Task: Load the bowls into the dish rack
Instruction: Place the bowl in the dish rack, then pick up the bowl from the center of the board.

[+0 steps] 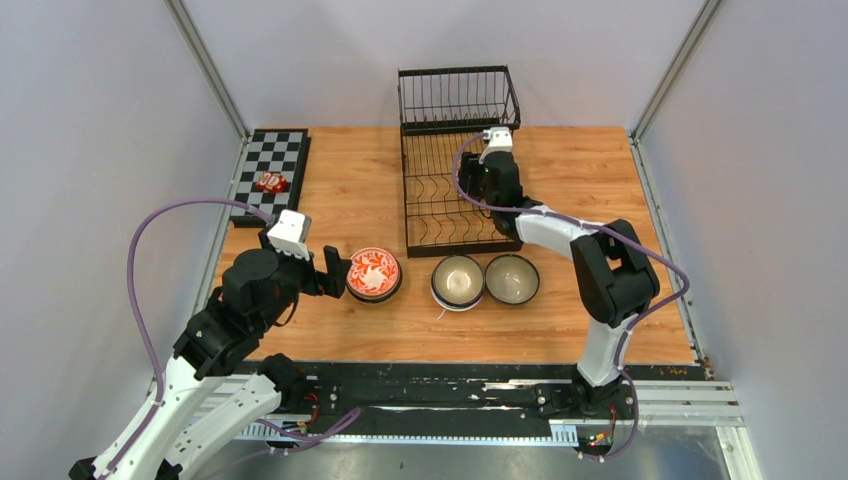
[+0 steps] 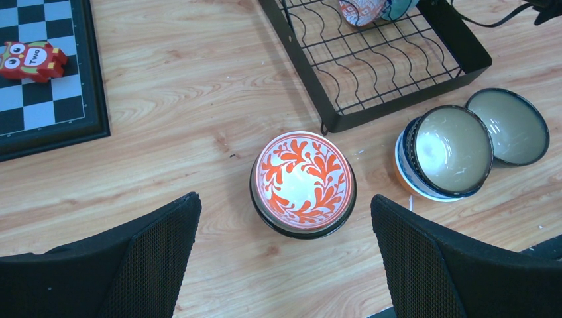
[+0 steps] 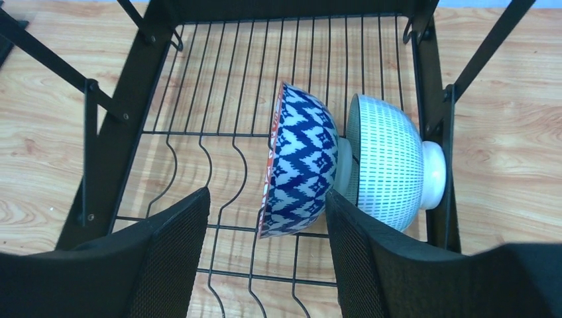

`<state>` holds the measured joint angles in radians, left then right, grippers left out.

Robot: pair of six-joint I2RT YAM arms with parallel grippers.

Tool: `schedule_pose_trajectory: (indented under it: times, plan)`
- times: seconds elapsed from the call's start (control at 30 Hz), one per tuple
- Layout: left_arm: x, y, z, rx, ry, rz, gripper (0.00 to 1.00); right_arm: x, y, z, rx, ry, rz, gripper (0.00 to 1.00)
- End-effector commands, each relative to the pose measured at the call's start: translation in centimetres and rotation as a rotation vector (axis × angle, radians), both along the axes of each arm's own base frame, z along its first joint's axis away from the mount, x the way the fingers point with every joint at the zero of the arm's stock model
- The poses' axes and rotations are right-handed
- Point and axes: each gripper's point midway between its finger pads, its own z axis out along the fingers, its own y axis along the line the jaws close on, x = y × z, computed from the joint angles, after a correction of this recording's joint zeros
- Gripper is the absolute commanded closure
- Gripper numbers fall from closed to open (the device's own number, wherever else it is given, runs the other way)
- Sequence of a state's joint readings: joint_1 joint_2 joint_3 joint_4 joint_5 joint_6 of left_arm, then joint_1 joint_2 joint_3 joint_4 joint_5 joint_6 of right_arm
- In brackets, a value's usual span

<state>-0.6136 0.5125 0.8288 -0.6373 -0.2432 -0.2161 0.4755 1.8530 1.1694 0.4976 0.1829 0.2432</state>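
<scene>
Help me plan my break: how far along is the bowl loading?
Done: a blue bowl and a white-green bowl stand on edge in the rack. In hand: nothing; the right gripper hangs open over them, the left gripper open above the red bowl. Left: that bowl and two cream bowls on the table, one nested in another.

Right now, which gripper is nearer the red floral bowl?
Left. The left gripper hovers high above the red floral bowl, fingers wide open toward it. The right gripper is away over the dish rack, above the blue-patterned bowl standing in it.
</scene>
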Motion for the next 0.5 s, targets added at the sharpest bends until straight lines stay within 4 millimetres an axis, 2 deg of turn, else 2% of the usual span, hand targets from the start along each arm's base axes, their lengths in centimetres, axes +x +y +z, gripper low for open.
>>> schedule_pose_trajectory:
  times: [0.0,0.23,0.47]
  plan:
    - [0.2,-0.1,-0.1,0.006,-0.005,-0.006,0.00,-1.7,-0.1,2.6,0.037,-0.026,0.020,0.32]
    - [0.2,-0.2,-0.2,0.005,0.002,-0.009,0.00,-4.6,-0.3,3.7,0.045,-0.005,0.049,0.31]
    - [0.4,-0.3,-0.6,0.007,0.022,0.001,0.00,-8.6,-0.8,4.5,0.055,0.020,0.113,0.31]
